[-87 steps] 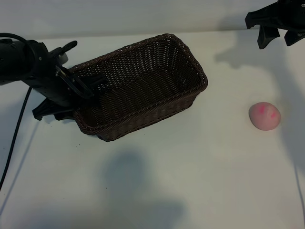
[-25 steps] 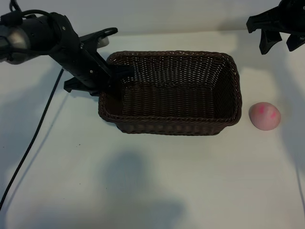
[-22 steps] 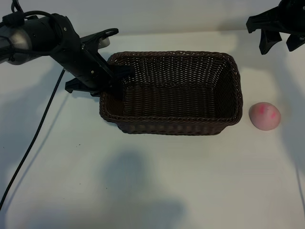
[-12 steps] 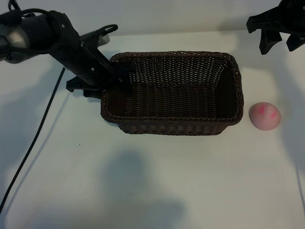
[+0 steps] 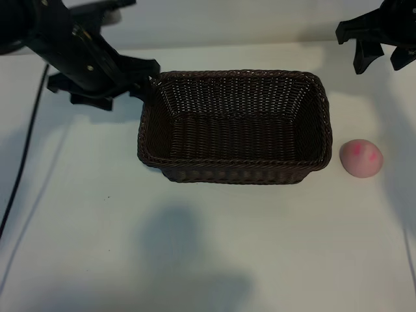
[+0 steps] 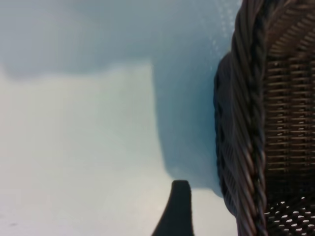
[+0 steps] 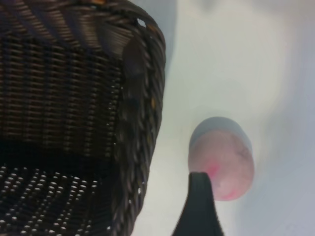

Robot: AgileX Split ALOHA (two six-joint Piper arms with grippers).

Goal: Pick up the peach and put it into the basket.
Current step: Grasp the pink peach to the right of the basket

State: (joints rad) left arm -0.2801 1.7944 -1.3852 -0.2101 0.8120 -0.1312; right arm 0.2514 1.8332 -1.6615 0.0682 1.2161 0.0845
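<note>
Two end effectors are in play: the left end effector (image 5: pixel 140 77) sits just beside the wicker basket's (image 5: pixel 233 173) short end, jaws spread and holding nothing, while the right end effector (image 5: pixel 379 52) hangs open and empty, well above the peach (image 5: pixel 361 158). That peach rests on the white bench (image 5: pixel 273 247) below the right end effector, just beside the basket's near wall but apart from it. It looks light, smooth and rounded — likely to roll or squirt out — so a gentle pinch across its widest middle seems best.
</note>
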